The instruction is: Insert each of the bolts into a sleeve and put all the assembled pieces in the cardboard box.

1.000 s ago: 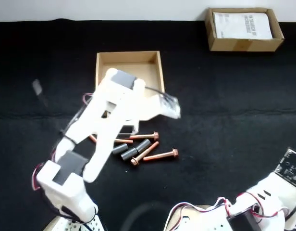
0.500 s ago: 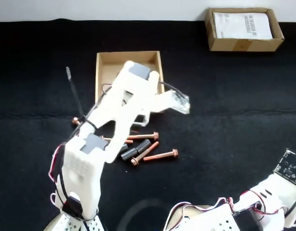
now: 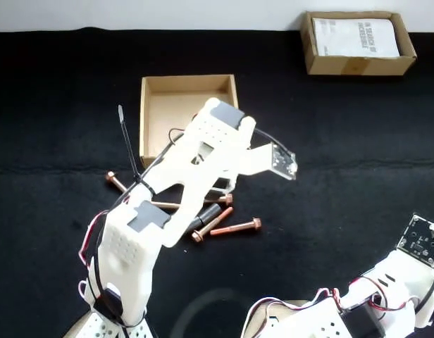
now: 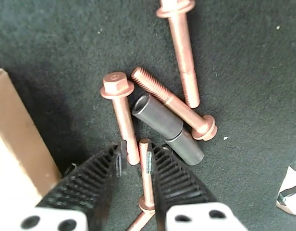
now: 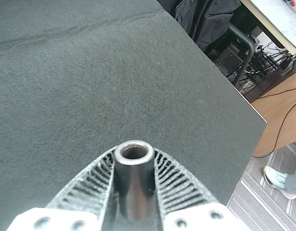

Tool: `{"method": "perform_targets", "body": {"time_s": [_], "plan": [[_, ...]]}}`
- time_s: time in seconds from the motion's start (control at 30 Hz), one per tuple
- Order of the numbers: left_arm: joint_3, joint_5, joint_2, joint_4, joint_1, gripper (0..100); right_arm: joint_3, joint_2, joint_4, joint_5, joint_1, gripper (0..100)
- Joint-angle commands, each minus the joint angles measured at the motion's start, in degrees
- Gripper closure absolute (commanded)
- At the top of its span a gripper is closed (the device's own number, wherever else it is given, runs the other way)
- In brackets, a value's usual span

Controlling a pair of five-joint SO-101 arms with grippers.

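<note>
**Left wrist view: claw slightly open over the bolt heap, nothing held**

Left claw (image 4: 135, 161) hangs low over the black cloth (image 4: 244, 62). Its ribbed fingers (image 4: 97, 180) are a narrow gap apart and it carries nothing.

- One bolt (image 4: 146, 178) lies on the cloth with its shaft in that gap. Cannot tell whether either pad touches it.
- Second bolt (image 4: 121, 120) lies just beside it, tip by one fingertip, hex head pointing away from the claw.
- Next out is a loose sleeve (image 4: 157, 114), with a second loose sleeve (image 4: 186, 147) end to end against it.
- Third bolt (image 4: 174, 103) lies along the sleeves' far side, its head by the second one.
- Fourth bolt (image 4: 181, 53) lies beyond that, its threaded end close to the third bolt's shaft.
- A corner of the cardboard box (image 4: 13, 130) stands near the claw.

High view:

- Left arm (image 3: 196, 155) stretches from the near table edge across the heap, wrist just in front of the open cardboard box (image 3: 143, 116).
- An outlying bolt (image 3: 117, 181) lies at the arm's side, near the heap.

Right wrist view: right claw (image 5: 133, 153) is clamped on a held sleeve (image 5: 133, 187), upright between the fingers, bore facing the camera.

Right arm (image 3: 404, 278) sits low at the near right corner, well apart from the heap. A second box (image 3: 358, 67) with a paper in it stands at the far right.
</note>
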Motion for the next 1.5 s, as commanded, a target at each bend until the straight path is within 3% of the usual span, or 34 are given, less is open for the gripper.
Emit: {"method": "perform_targets", "body": {"time_s": [0.0, 0.2, 0.33, 0.87, 1.0, 1.37, 1.47], "plan": [[-1.98, 0.09, -0.22, 0.7, 0.22, 91, -0.13, -0.22, -1.45, 0.7, -0.31, 99.2], [-1.98, 0.09, 0.13, 0.53, 0.13, 91, -0.13, -0.22, -1.45, 0.7, -0.22, 99.2], [-2.24, 0.44, 2.51, 0.53, 0.04, 85, -0.31, -0.22, -1.36, 0.7, -0.22, 99.2], [-2.15, 0.44, 3.91, -3.34, 0.48, 88, -0.13, -0.22, -1.1, 3.08, 1.19, 99.2], [-3.65, 4.66, 7.43, -6.33, 0.57, 88, -0.04, -0.22, -1.01, 3.16, 1.19, 99.2], [-16.4, 13.19, 18.51, -4.57, 0.66, 88, 1.19, -0.22, -1.19, 3.16, 0.75, 99.2], [-17.45, 14.59, 19.3, -4.57, 2.15, 94, 2.15, -0.22, -1.1, 3.16, 0.84, 99.2]]}}
